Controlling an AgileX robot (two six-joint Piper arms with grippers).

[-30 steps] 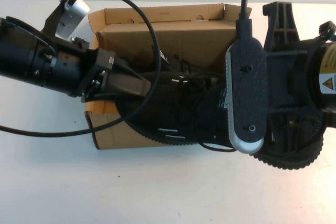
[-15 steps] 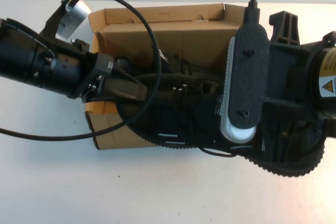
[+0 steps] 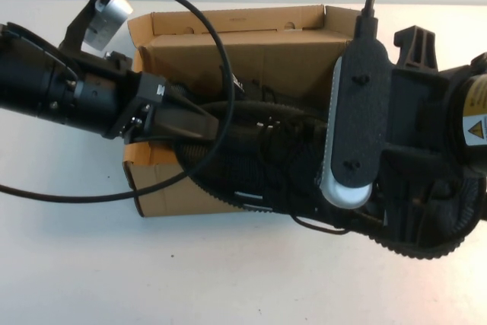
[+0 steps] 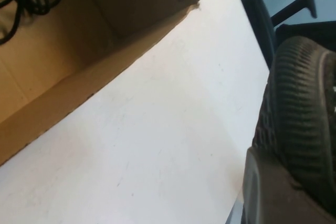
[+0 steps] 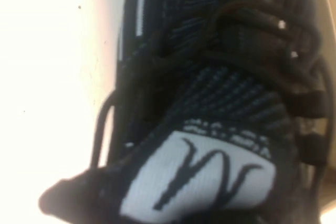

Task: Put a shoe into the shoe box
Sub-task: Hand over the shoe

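Black ribbed-knit sneaker (image 3: 266, 165) held up above the open brown cardboard shoe box (image 3: 243, 51) on the white table (image 3: 228, 272), heel end overhanging the box's right side. Left gripper (image 3: 199, 123) has its fingers closed onto the toe. Right gripper (image 3: 403, 188) is at the heel; finger spacing cannot be told. White "M" tongue label (image 5: 202, 182) appears in the right wrist view.

Shoe box (image 3: 251, 43) opening is mostly blocked: shoe (image 3: 266, 161) is held in the air above it, overhanging the box's near wall. My left tool (image 3: 199, 123) comes in from the box's left end, clamped on the shoe's toe; my right tool (image 3: 396, 188) and its wrist camera cover the box's right end. Cable loops over the box. Table (image 3: 228, 272) near the box's front wall is free.
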